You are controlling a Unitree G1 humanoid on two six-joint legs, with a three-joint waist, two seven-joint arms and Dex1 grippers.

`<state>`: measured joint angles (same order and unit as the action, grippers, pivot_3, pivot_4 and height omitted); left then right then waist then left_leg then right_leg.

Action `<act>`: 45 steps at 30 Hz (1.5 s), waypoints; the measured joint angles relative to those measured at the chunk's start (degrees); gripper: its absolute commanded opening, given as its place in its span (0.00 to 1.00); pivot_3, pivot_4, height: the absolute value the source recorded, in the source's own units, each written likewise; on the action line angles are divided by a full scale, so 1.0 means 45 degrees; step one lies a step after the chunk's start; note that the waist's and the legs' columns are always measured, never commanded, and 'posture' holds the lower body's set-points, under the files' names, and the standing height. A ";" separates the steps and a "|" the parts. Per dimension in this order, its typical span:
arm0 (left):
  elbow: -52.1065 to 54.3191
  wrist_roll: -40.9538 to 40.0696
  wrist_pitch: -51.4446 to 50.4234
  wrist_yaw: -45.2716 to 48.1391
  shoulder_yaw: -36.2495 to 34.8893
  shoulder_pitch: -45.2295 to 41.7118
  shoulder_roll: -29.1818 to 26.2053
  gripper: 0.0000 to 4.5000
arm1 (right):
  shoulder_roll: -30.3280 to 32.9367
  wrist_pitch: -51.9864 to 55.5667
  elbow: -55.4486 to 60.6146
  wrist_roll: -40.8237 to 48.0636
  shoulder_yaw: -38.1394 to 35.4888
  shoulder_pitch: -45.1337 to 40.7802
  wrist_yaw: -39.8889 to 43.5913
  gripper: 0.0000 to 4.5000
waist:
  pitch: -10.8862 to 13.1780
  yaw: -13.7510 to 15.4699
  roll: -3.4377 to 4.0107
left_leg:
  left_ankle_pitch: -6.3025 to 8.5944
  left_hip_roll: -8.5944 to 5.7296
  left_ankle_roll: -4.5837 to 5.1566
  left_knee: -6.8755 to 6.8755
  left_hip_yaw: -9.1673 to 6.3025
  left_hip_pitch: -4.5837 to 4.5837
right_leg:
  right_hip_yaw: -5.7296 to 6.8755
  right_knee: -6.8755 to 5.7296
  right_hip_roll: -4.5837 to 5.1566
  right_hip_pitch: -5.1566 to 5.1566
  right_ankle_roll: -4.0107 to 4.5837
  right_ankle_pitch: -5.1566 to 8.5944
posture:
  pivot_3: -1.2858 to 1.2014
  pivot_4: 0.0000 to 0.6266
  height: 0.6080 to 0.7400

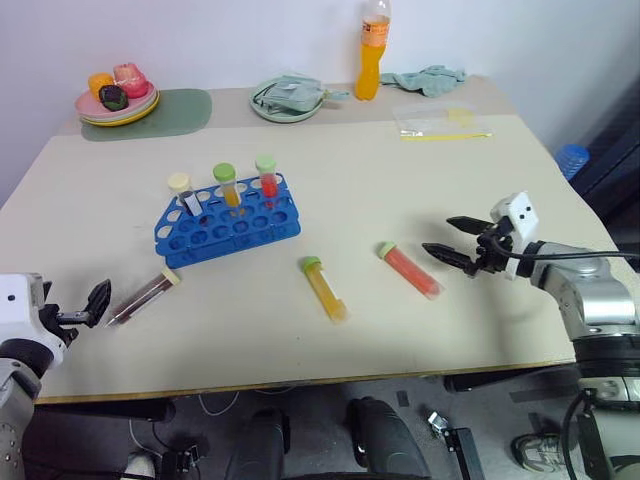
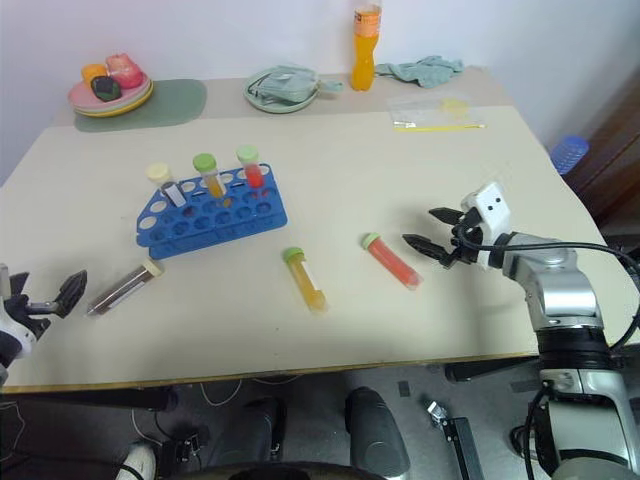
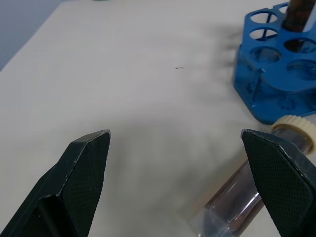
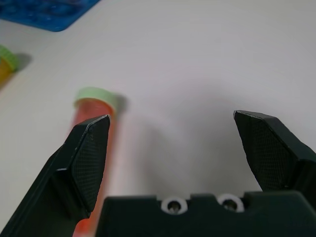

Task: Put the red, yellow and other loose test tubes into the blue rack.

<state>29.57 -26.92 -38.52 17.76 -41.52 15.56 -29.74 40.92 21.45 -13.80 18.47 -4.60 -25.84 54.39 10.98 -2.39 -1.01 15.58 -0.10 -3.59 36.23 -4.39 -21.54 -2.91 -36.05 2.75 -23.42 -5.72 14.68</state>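
Red tube [image 1: 409,269] mid-table just beside right gripper [image 1: 448,241], both grippers' jaws wide, empty.

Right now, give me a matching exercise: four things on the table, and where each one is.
Things:
1. red tube
2. yellow tube
3. dark tube
4. bottle

Places:
A. lying nearest the left gripper
B. upright at the table's far edge
C. lying just before the open right gripper
D. lying in the middle, near side of the rack

Pairs: 1-C, 2-D, 3-A, 4-B
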 measured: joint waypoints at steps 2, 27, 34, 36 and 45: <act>0.0092 0.0002 -0.0001 -0.0169 0.0000 0.0010 0.0164 0.97 | -0.0034 -0.0055 -0.0030 -0.0075 0.0065 -0.0244 -0.0005 0.98 | 0.0000 0.0016 0.0000 | 0.0000 -0.0002 0.0000 0.0001 -0.0001 0.0001 | 0.0000 -0.0001 0.0001 0.0002 0.0000 0.0000 | 0.52 0.24 1.00; 0.1257 -0.0363 0.0714 0.2896 0.6384 -0.2131 -0.0643 0.97 | 0.0527 0.7963 0.5809 0.0481 0.1347 -0.1364 -0.1865 0.98 | 0.0004 0.0043 0.0009 | -0.0001 -0.0006 -0.0001 0.0003 -0.0007 -0.0001 | -0.0002 -0.0013 -0.0002 -0.0001 0.0000 -0.0004 | 0.52 0.24 1.00; 0.1012 0.0332 0.2029 0.4115 0.8449 -0.2482 -0.0818 0.97 | 0.0271 1.3307 0.7141 0.1001 0.2948 -0.3227 -0.3084 0.98 | 0.0011 0.0019 0.0022 | -0.0001 0.0001 0.0002 0.0005 -0.0012 -0.0008 | 0.0001 -0.0016 -0.0013 -0.0008 0.0026 0.0009 | 0.52 0.24 1.00; 0.0983 0.0513 0.2365 0.4233 0.8787 -0.2484 -0.0721 0.97 | -0.0123 1.4449 0.7104 0.1133 0.2990 -0.3840 -0.3463 0.98 | 0.0011 0.0029 0.0022 | -0.0001 -0.0001 0.0003 0.0006 -0.0012 -0.0014 | 0.0001 -0.0014 -0.0011 -0.0010 0.0004 -0.0003 | 0.52 0.24 1.00; 0.1340 0.0709 0.2921 0.4333 0.9386 -0.1482 -0.0618 0.97 | -0.0566 1.5710 0.5197 0.1030 0.3890 -0.4980 -0.4813 0.98 | 0.0011 0.0045 0.0023 | 0.0000 -0.0002 0.0006 0.0004 -0.0010 -0.0015 | 0.0003 -0.0017 -0.0010 -0.0014 0.0004 -0.0003 | 0.52 0.24 1.00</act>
<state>35.60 -23.73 -25.37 37.26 0.72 8.89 -32.52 38.37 92.15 9.59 23.11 12.91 -48.25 32.74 11.03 -2.19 -0.91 15.58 -0.11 -3.56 36.25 -4.43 -21.61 -2.90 -36.12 2.71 -23.48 -5.70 14.66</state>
